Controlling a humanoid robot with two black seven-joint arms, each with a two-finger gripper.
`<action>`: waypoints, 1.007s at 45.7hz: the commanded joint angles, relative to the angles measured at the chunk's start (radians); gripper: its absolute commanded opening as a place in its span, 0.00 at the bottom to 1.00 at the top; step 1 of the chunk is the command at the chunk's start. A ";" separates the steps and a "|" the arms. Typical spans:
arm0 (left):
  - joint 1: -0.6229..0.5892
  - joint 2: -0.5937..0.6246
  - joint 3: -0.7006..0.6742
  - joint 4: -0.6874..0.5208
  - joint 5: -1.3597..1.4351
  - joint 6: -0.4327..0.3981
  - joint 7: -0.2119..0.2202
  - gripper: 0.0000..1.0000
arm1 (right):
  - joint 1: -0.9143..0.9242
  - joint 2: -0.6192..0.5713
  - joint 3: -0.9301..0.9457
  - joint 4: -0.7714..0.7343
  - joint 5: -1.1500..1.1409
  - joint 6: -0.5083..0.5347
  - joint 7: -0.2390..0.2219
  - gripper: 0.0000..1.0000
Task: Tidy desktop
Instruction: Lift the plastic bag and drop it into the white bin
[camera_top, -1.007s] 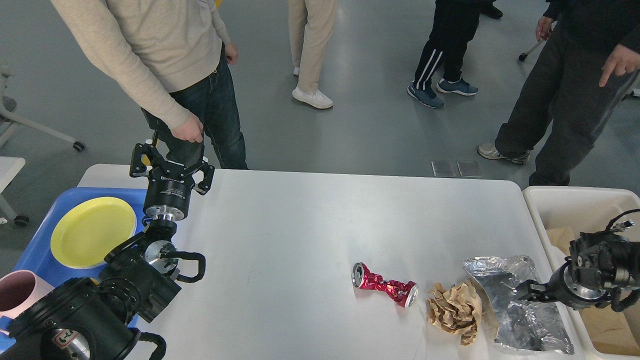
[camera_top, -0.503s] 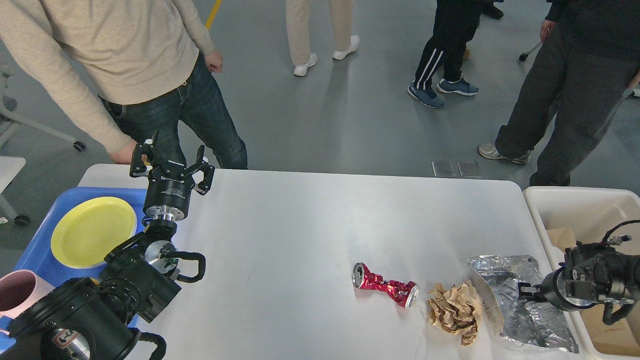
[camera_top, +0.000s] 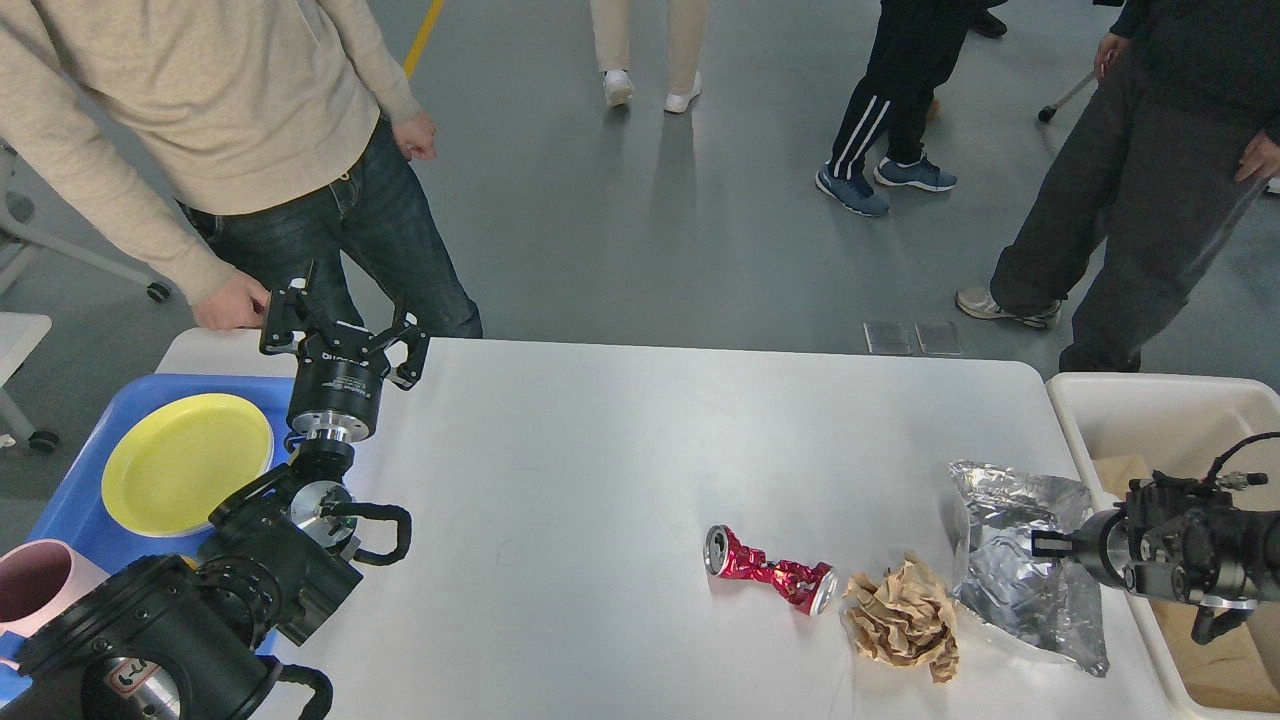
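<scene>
The white desktop (camera_top: 620, 450) holds a crushed red can (camera_top: 768, 575) and a crumpled brown paper ball (camera_top: 900, 620) at the front right. My right gripper (camera_top: 1042, 545) comes in from the right edge and is shut on a silver foil bag (camera_top: 1020, 580), which lies on the table near its right edge. My left gripper (camera_top: 345, 315) is open and empty, pointing up over the table's far left edge.
A cream bin (camera_top: 1150, 400) with cardboard inside stands right of the table. A blue tray (camera_top: 70, 510) at the left holds a yellow plate (camera_top: 185, 462) and a pink cup (camera_top: 35, 585). A person's hand (camera_top: 230, 300) is beside my left gripper; others stand beyond.
My right gripper has closed on the foil bag and moved it a little across the table. The left arm has not moved. The person's hand shifted left of my left gripper.
</scene>
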 joint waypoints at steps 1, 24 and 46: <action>0.000 0.001 0.000 0.000 0.001 0.000 0.000 0.96 | 0.012 -0.008 0.020 0.001 0.000 -0.005 0.000 0.00; 0.000 0.000 0.000 0.000 0.001 0.000 0.000 0.96 | 0.253 -0.141 0.123 0.160 0.001 0.007 0.001 0.00; 0.000 0.001 0.000 0.000 -0.001 0.000 0.000 0.96 | 0.811 -0.325 0.106 0.282 0.005 0.354 0.000 0.00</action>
